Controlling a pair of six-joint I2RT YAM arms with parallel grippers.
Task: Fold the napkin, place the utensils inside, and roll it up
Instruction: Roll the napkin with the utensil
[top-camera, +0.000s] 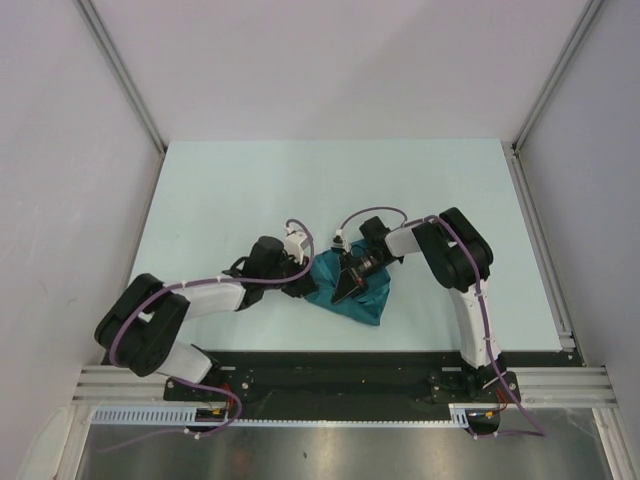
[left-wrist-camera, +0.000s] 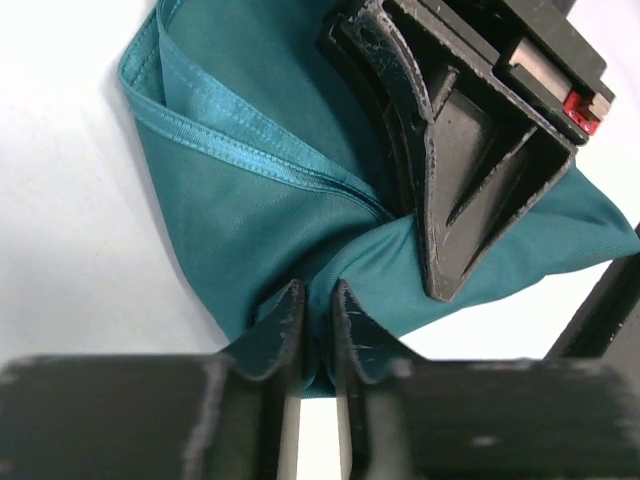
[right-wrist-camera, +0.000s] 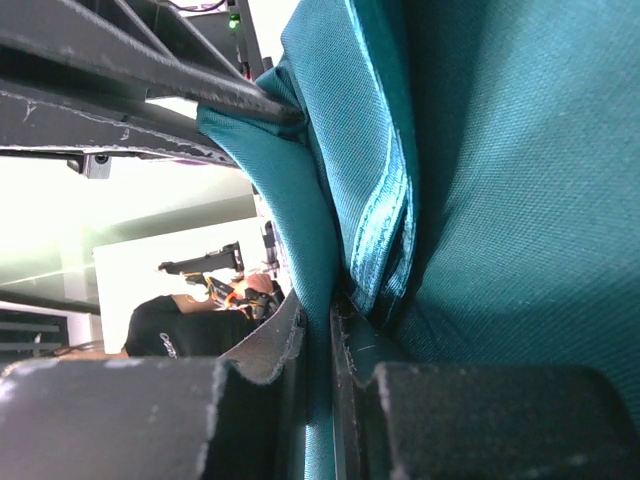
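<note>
Teal fabric fills the thin slit between the black fingers of the left gripper (left-wrist-camera: 318, 335), which is pinched almost closed on a bunched fold of the soft, wrinkled, faintly shiny teal cloth napkin (left-wrist-camera: 250, 230). Just beside it the right gripper (right-wrist-camera: 318, 345) is clamped the same way, its jaws narrow with a fold of the same cloth caught between them, right next to a doubled stitched hem (right-wrist-camera: 385, 230). The two grippers stand close together, tips angled toward each other, the left at the cloth's left edge and the right nearer its middle. Seen from above, the napkin sits as a crumpled, roughly triangular heap, folded over on itself, on the pale tabletop (top-camera: 230, 190), toward the near edge and between the two arm bases.
</note>
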